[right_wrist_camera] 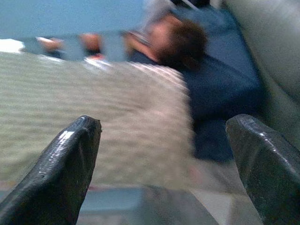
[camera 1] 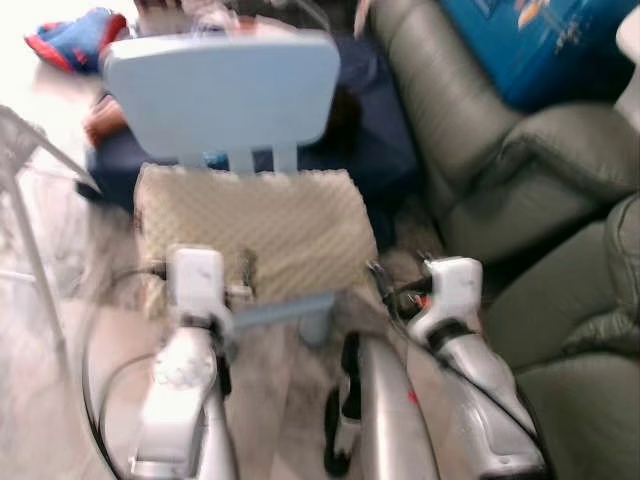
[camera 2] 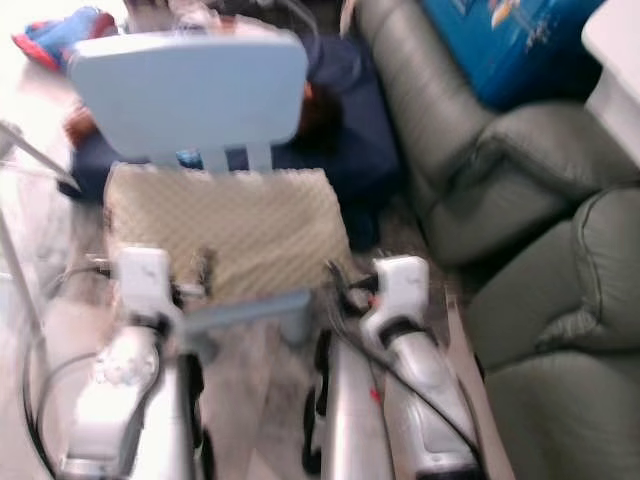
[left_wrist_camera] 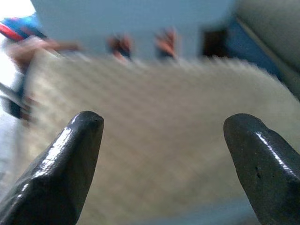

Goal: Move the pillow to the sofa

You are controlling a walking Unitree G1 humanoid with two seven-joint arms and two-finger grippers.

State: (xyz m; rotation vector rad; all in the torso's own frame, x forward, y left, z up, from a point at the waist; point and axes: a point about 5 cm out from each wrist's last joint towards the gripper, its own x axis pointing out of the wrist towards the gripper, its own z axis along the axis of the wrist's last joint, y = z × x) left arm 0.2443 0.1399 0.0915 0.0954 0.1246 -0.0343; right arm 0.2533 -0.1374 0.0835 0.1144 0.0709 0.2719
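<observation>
A beige quilted pillow point(camera 1: 250, 232) is seen lying flat on the seat of a small light-blue chair point(camera 1: 222, 85), filling most of the seat, with its far edge up against the slats under the chair's backrest. The chair stands on a pale floor point(camera 1: 55, 360), directly ahead of the robot. The head views are somewhat blurred.

The left gripper point(left_wrist_camera: 161, 154) is held low in front of the chair's near edge, its two black fingers point(left_wrist_camera: 70, 159) spread wide apart with nothing between them; the pillow's textured top is seen beyond them. The right gripper point(right_wrist_camera: 161, 159) is held near the pillow's right front corner, its fingers point(right_wrist_camera: 63, 164) likewise spread wide and holding nothing. Neither gripper can be seen touching the pillow.

A grey-green sofa point(camera 1: 500, 170) is placed to the right of the chair, its rounded arm and seat cushions close beside the robot's right arm. A bright blue item point(camera 1: 540, 40) rests on the sofa further back. Behind the chair, a person is seen lying on a dark blue mattress between chair and sofa. A red and blue object point(camera 1: 75, 38) lies at the far left, and a thin metal frame point(camera 1: 30, 215) stands at the left edge
</observation>
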